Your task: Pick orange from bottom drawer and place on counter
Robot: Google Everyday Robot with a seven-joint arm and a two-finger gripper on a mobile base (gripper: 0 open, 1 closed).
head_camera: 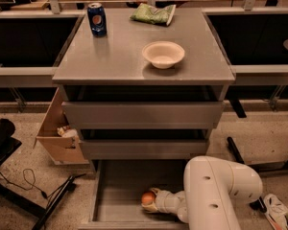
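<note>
The bottom drawer (116, 186) is pulled open below two shut grey drawers. The orange (148, 198) lies on its floor near the front, right of the middle. My gripper (149, 202) reaches in from the right, low in the drawer, with its pale fingers (152, 208) around the orange. My white arm (216, 190) covers the drawer's right part. The counter (120, 56) is the grey cabinet top above.
On the counter stand a white bowl (163, 54), a blue soda can (97, 19) at the back left and a green bag (152, 13) at the back. An open cardboard box (57, 133) sits left of the cabinet. Cables and a black stand (53, 207) lie on the floor at left.
</note>
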